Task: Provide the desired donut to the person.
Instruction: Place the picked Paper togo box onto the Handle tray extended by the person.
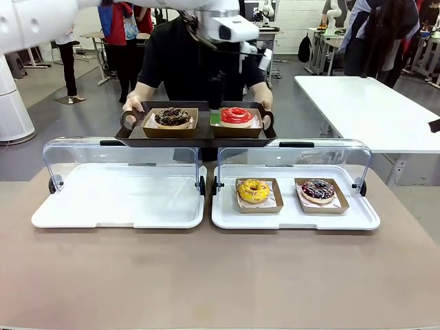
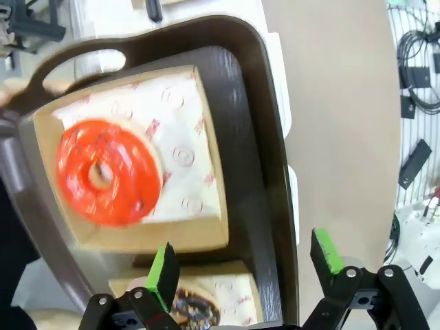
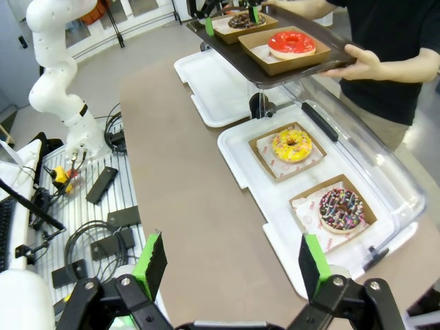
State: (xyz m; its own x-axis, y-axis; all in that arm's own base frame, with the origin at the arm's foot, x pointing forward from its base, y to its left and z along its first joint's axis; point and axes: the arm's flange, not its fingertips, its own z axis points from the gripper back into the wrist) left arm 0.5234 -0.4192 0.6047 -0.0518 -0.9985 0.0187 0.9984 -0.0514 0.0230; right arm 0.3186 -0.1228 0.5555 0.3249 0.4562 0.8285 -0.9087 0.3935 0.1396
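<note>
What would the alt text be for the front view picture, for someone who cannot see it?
A person across the table holds a dark tray with a chocolate donut and a red donut, each in a cardboard box, while the left gripper hangs open over the tray between them. Nearer, two white display trays sit under raised clear lids; the right one holds a yellow donut and a sprinkled donut.

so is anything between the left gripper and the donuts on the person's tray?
Nothing visible. The open left gripper hangs over the tray, with the red donut and chocolate donut uncovered below it.
</note>
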